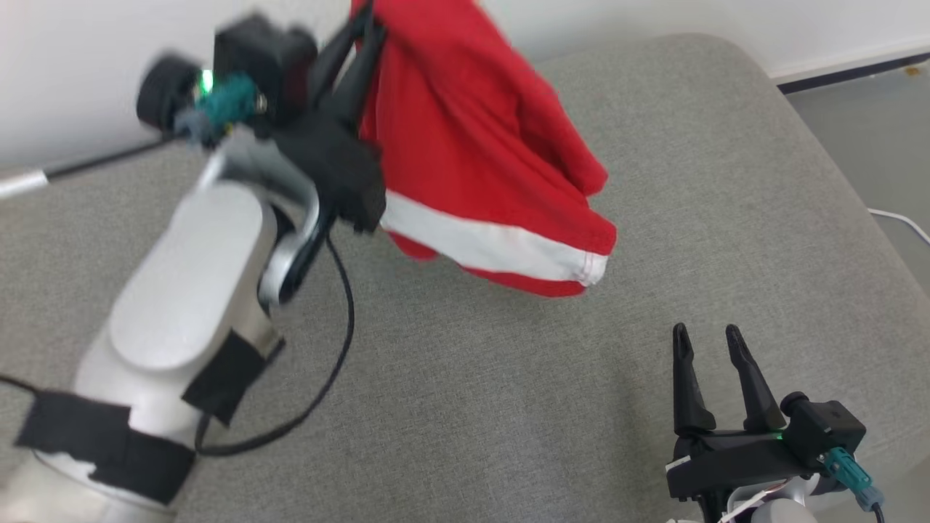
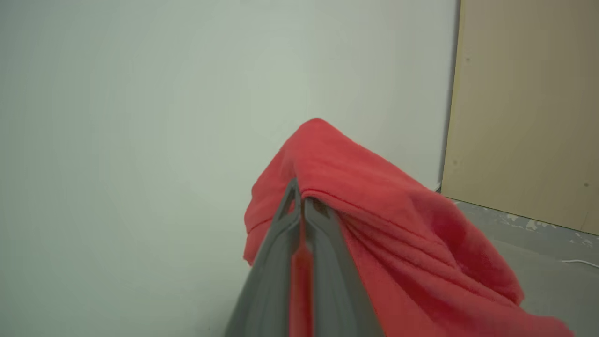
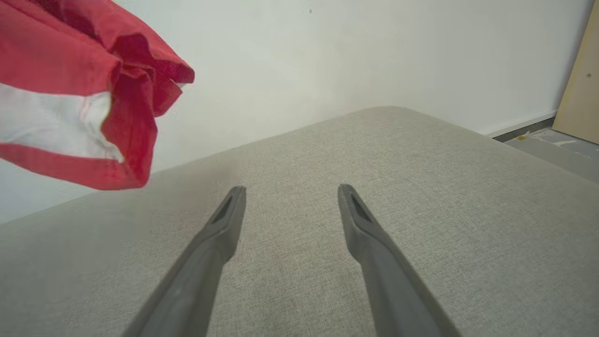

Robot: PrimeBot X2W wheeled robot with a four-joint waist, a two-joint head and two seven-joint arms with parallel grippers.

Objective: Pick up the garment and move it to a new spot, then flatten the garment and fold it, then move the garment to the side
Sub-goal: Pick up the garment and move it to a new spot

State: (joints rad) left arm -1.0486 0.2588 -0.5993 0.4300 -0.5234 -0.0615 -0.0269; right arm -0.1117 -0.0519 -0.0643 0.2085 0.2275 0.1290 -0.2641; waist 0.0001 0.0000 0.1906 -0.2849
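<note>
Your left claw (image 2: 299,193) is closest — pinched tight on the red garment (image 1: 479,145), which hangs in the air above the grey cushion (image 1: 508,399). Your right claw (image 1: 706,335) sits low, its 2 fingers spread — holding nothing.

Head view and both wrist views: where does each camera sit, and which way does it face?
Head view: on the head, facing forward and down at the grey cushion; left forearm, left tool shut on the red garment, open right tool.
Left wrist view: on the raised left wrist, facing the white wall; own shut fingers.
Right wrist view: low over the cushion, facing the wall; own open fingers.
Shared: all show the garment, hanging clear of the cushion.
</note>
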